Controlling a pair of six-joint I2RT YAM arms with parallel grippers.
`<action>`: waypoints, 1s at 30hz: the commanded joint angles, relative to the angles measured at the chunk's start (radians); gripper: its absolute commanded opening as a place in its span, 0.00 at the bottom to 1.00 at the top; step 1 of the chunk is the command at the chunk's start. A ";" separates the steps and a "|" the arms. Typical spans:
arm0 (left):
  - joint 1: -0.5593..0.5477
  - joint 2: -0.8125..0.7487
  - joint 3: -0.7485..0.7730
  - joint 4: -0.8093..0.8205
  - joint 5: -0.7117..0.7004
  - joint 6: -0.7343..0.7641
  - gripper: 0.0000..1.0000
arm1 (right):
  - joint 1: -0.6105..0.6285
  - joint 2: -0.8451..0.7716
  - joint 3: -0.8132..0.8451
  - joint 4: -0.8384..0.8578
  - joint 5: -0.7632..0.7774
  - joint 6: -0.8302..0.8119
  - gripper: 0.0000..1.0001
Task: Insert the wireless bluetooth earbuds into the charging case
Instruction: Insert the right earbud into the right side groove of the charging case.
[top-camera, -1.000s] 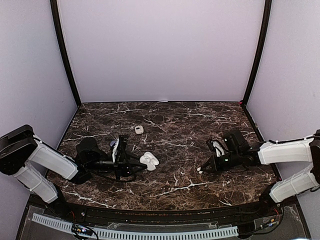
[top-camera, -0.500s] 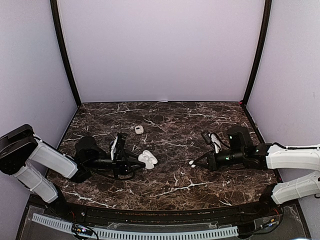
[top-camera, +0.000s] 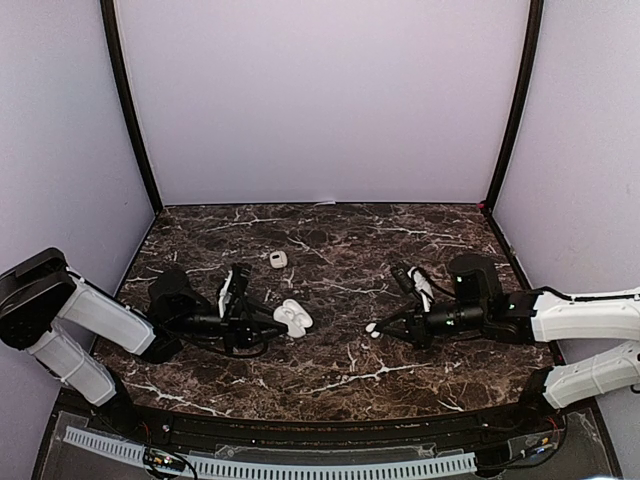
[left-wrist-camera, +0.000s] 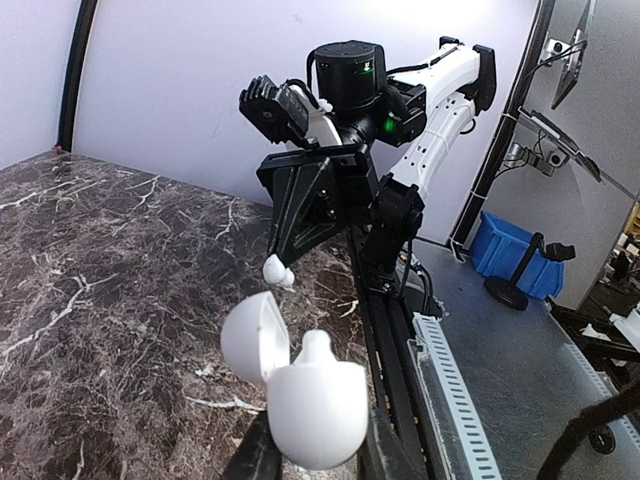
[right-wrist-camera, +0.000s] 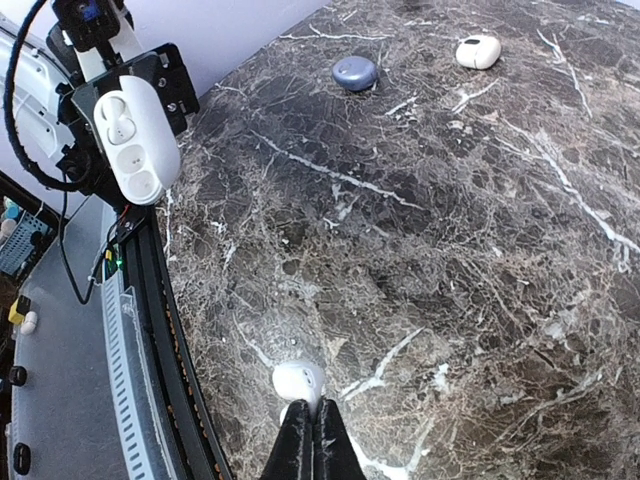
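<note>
My left gripper (top-camera: 283, 320) is shut on a white charging case (top-camera: 292, 318), held above the table with its lid (left-wrist-camera: 255, 335) swung open. One earbud (left-wrist-camera: 316, 347) pokes up out of the case body (left-wrist-camera: 318, 410) between my left gripper's fingers (left-wrist-camera: 385, 455). My right gripper (top-camera: 378, 328) is shut on a second small white earbud (top-camera: 371, 328), a short way right of the case and level with it. In the right wrist view this earbud (right-wrist-camera: 298, 380) sits at the tips of the closed gripper (right-wrist-camera: 312, 420), with the open case (right-wrist-camera: 135, 135) at the upper left.
A small white closed case (top-camera: 278, 259) lies on the marble table (top-camera: 340, 370) behind the left gripper. The right wrist view shows it (right-wrist-camera: 478, 51) beside a grey-blue pebble case (right-wrist-camera: 355, 72). A black rail and slotted white strip (top-camera: 300, 468) run along the near edge.
My right gripper has carried its earbud leftward, closing some of the gap to the open case. The left gripper and case shifted slightly left.
</note>
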 joint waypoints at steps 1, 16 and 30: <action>0.024 0.005 0.010 0.079 0.087 -0.037 0.15 | 0.013 0.004 0.029 0.096 -0.020 -0.035 0.00; 0.028 -0.015 0.027 -0.054 0.186 0.141 0.15 | 0.064 0.025 -0.012 0.247 -0.066 -0.185 0.00; 0.028 -0.030 0.064 -0.186 0.184 0.252 0.15 | 0.169 0.010 -0.049 0.280 -0.013 -0.282 0.00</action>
